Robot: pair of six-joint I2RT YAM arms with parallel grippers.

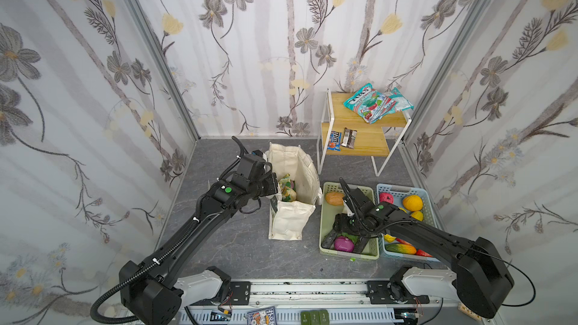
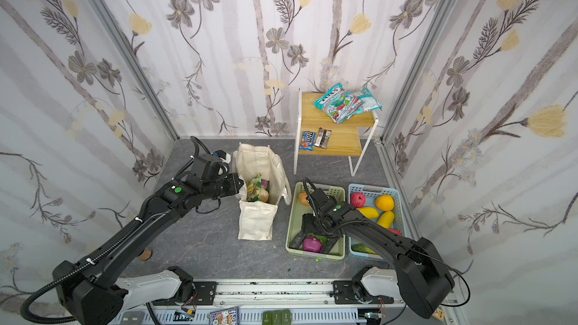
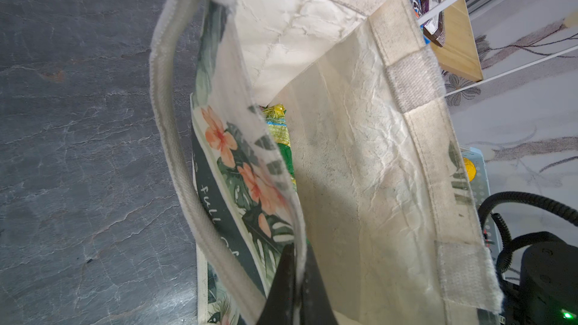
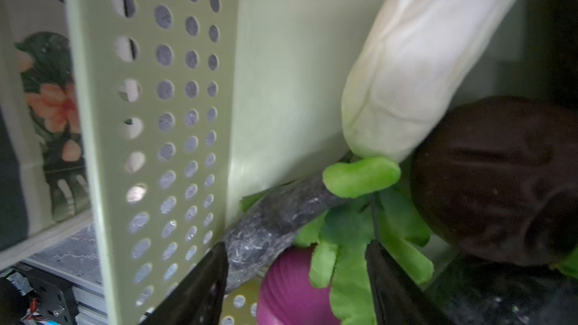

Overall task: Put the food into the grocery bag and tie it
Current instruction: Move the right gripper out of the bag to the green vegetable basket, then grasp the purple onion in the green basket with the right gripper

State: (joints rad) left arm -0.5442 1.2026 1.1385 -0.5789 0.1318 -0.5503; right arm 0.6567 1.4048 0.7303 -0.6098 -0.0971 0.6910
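Left gripper [image 3: 295,253] is closed tight on the left rim of the canvas tote bag [image 1: 291,217]. The bag stands upright at the centre, left of the pale green basket [image 1: 322,223], with a yellow-green snack packet [image 1: 285,184] inside. Right gripper [image 4: 295,254] is in this basket with jaws wide apart, over a purple onion [image 4: 287,295] and green leaves [image 4: 347,239].

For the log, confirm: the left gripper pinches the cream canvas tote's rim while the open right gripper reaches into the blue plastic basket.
Wrong basket: both top views show the right gripper in the pale green perforated plastic basket. The rest stands.
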